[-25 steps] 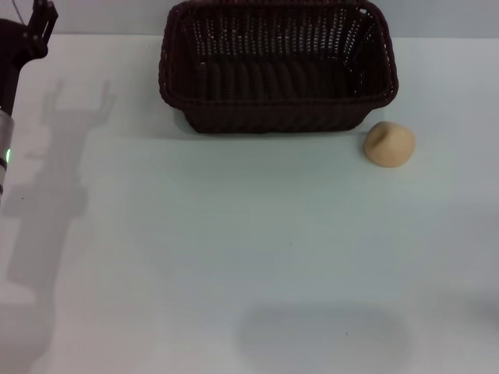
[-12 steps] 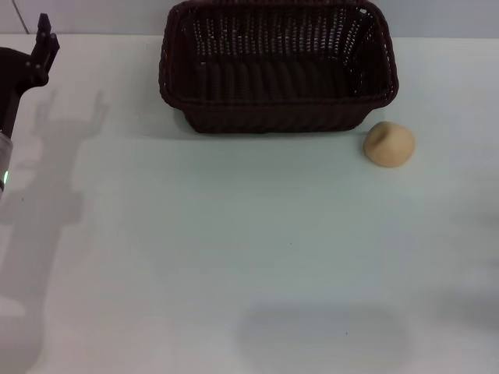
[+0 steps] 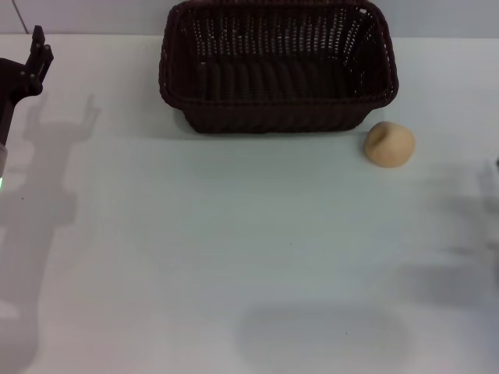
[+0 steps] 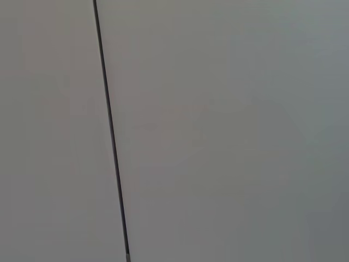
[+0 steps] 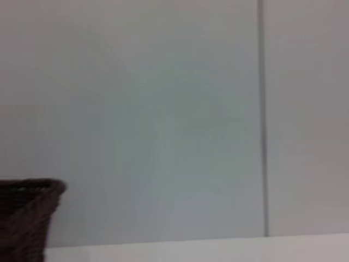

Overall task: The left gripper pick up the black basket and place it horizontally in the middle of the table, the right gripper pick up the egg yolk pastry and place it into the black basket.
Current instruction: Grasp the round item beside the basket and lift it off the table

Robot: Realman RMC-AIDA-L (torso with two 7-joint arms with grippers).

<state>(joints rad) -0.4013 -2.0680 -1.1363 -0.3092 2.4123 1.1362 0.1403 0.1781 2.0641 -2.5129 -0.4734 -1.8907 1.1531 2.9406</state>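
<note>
The black basket (image 3: 277, 66) stands upright at the far middle of the white table (image 3: 234, 234), its long side across the view. One of its corners shows in the right wrist view (image 5: 24, 218). The egg yolk pastry (image 3: 389, 144) lies on the table just right of the basket's near right corner, apart from it. My left gripper (image 3: 35, 56) hangs at the far left, well left of the basket, open and empty. My right gripper is out of view; only its blurred shadow falls on the table at the right edge.
A grey wall with a thin dark seam (image 4: 112, 136) fills the left wrist view. The right wrist view shows the same kind of wall (image 5: 163, 109) above the table's far edge.
My left gripper has dropped lower and slightly leftward at the far left. A shadow has spread onto the table at the right edge. Basket and pastry have not moved.
</note>
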